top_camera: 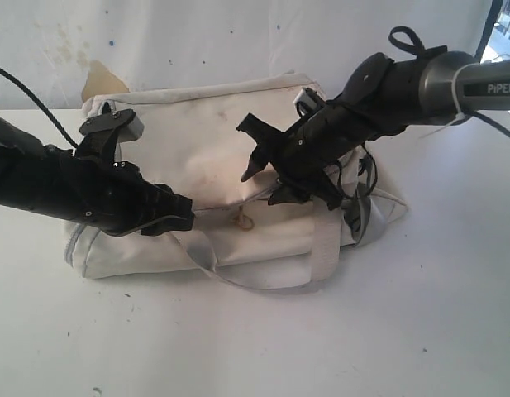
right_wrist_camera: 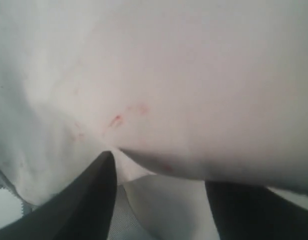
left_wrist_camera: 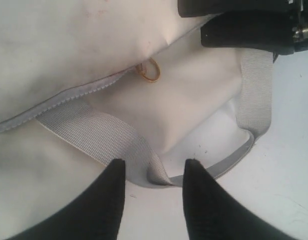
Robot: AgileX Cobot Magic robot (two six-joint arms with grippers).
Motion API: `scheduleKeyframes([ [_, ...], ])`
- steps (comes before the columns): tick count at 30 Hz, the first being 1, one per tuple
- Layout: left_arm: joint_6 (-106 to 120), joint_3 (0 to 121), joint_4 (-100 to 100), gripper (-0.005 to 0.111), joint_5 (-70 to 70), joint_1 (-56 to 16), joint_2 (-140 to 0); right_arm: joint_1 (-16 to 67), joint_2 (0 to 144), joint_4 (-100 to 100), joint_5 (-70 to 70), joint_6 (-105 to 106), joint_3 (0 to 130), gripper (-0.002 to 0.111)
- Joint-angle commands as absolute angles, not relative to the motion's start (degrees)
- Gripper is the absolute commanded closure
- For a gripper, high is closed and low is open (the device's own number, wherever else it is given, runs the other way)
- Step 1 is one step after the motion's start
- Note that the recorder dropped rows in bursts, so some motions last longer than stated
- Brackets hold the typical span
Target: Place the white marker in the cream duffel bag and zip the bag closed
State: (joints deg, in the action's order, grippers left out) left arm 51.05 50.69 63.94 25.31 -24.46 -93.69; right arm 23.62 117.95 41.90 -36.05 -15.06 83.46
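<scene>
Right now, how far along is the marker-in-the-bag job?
The white marker shows in no view, so it may already be inside the cream duffel bag. Nothing is held: the left gripper is open over a webbing strap, the right gripper open at the top flap. Zipping may remain: I can't tell whether the zipper is closed.

The cream duffel bag (top_camera: 197, 141) was soft, matt cloth with faint reddish stains. Its webbing strap (left_wrist_camera: 94, 132), at the bag's six o'clock, showed a coarse ribbed weave. A small ring (left_wrist_camera: 150, 70) gleamed like brass. The left gripper (left_wrist_camera: 154, 162) had fingers (left_wrist_camera: 101, 200) of smooth, dull black plastic. The table (top_camera: 321, 347) was matt white and speckled.
</scene>
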Motion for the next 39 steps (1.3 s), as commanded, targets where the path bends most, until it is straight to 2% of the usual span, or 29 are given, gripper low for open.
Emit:
scheduleKeyframes([
  [1, 50.8, 50.4, 63.8, 0.068, 25.2, -24.7, -93.2, 23.3, 119.5, 42.7, -36.3, -15.5, 83.2, 0.062],
  [4, 50.8, 50.4, 63.8, 0.068, 25.3, -24.7, -93.2, 23.3, 119.4, 43.7, -35.8, -15.3, 83.2, 0.072],
  [10, 50.8, 50.4, 63.8, 0.068, 25.3, -24.7, -93.2, 23.3, 118.4, 46.4, -35.8, -12.0, 83.3, 0.108],
  [20, 51.7, 50.4, 60.5, 0.068, 25.0, -24.7, -93.4, 23.3, 115.1, 59.9, -35.8, -1.2, 83.3, 0.108],
  [36, 63.2, 50.4, 73.0, 0.068, 19.8, -24.7, -94.3, 23.3, 112.5, 74.9, -40.0, 6.5, 83.3, 0.108],
  [39, 68.6, 50.4, 76.3, 0.062, 20.4, -24.7, -95.3, 23.3, 112.5, 74.9, -41.5, 6.9, 83.3, 0.108],
])
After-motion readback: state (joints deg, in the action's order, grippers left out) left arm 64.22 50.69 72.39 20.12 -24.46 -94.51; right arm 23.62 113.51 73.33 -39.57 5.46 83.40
